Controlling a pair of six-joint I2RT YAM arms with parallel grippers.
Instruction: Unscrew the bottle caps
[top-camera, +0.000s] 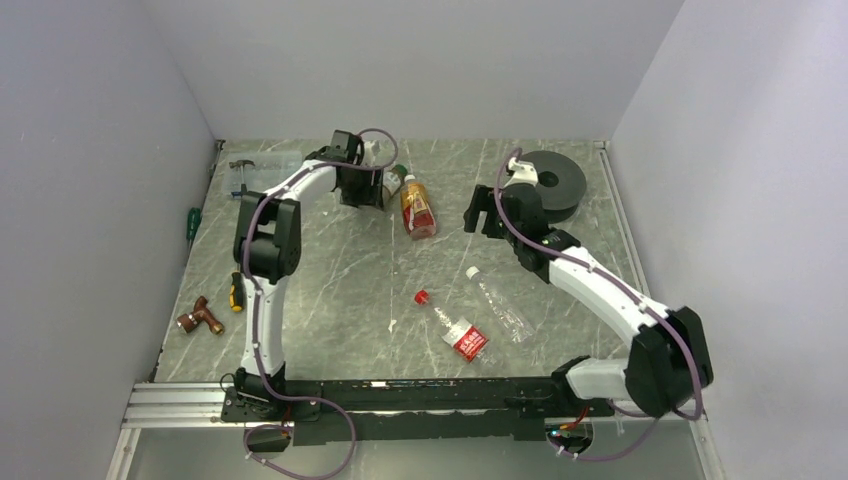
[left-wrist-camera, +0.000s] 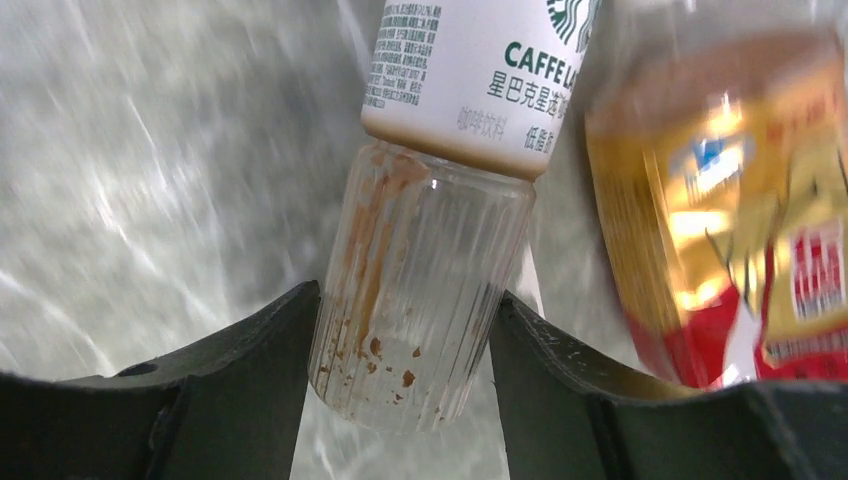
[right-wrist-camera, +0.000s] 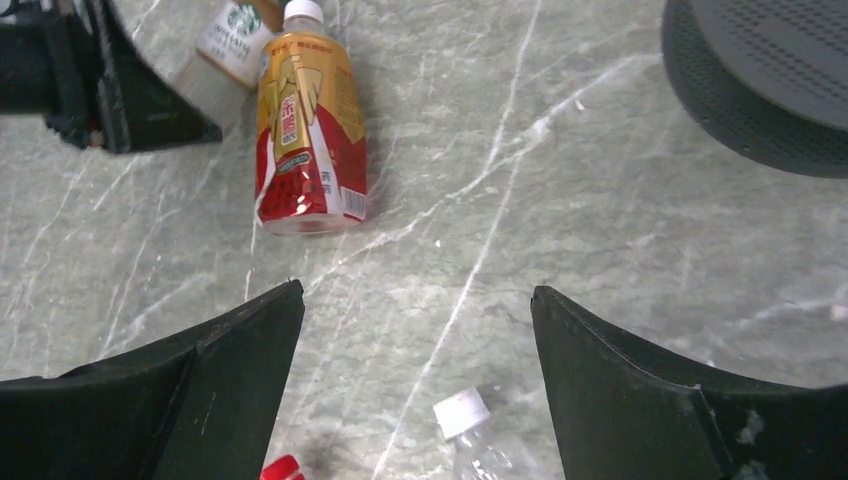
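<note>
Four bottles lie on their sides on the grey marble-patterned table (top-camera: 340, 300), and I take the amber bottle (top-camera: 418, 210) as my reference. It is smooth clear plastic with a red and gold label, it holds amber liquid, and it carries a small white cap (right-wrist-camera: 303, 12). Just beside it, on the side of the left arm, lies the short bottle (left-wrist-camera: 430, 300). Its lower part is ribbed and transparent, almost empty, with brown streaks and spots inside; a pale coffee label wraps the upper part, and the cap (top-camera: 399, 170) is green. The left gripper (left-wrist-camera: 405, 300) pinches this ribbed base, one black finger pressed on each side. To the right of the amber bottle the right gripper (right-wrist-camera: 418, 295) hangs over bare marble with its fingers spread and nothing between them. Further right stands a large round black spool (top-camera: 555, 180). Nearer to the arm bases than the amber bottle, well apart from it, lie the red-labelled bottle (top-camera: 462, 335) with a red cap (top-camera: 422, 296) and the plain bottle (top-camera: 500, 300) with a white cap (top-camera: 472, 271). Both are clear, and I cannot tell if anything is inside.
</note>
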